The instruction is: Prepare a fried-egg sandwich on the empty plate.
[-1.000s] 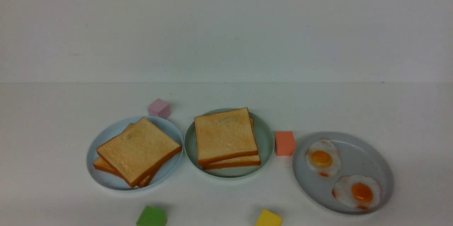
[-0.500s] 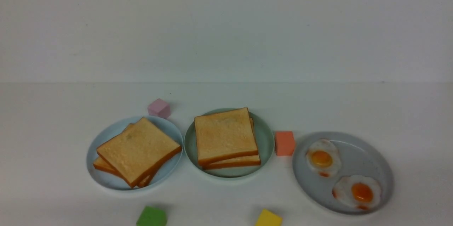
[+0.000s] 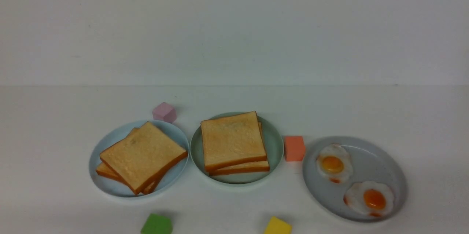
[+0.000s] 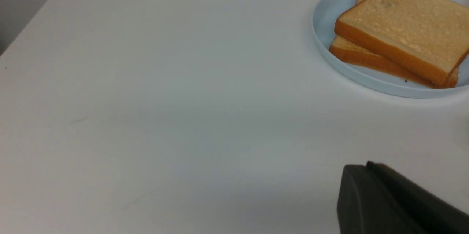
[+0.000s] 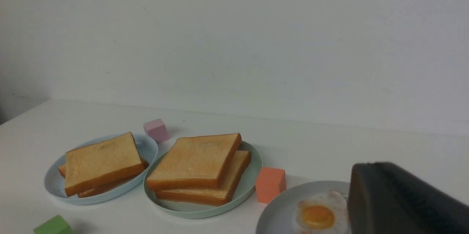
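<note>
The desk (image 3: 234, 204) is plain white and matt, and it meets a bare pale grey wall (image 3: 234, 25) along a straight line across the middle of the front view. In the centre of that frame the mint-green plate (image 3: 275, 146) carries two toast slices (image 3: 232, 140), one on the other; no egg shows between them. To the left, the pale blue plate (image 3: 110, 186) holds another pile of toast (image 3: 143, 155). In the lower right, the grey plate (image 3: 381, 164) holds two fried eggs (image 3: 333, 163). Small cubes lie around on the desk: pink (image 3: 164, 112), orange (image 3: 294, 148), green (image 3: 157, 224) and yellow (image 3: 277, 226). The left pincer (image 4: 388, 201) shows only as a dark body in the lower right of its wrist view, and the right pincer (image 5: 403, 201) the same; both are clenched and grasp nothing.
</note>
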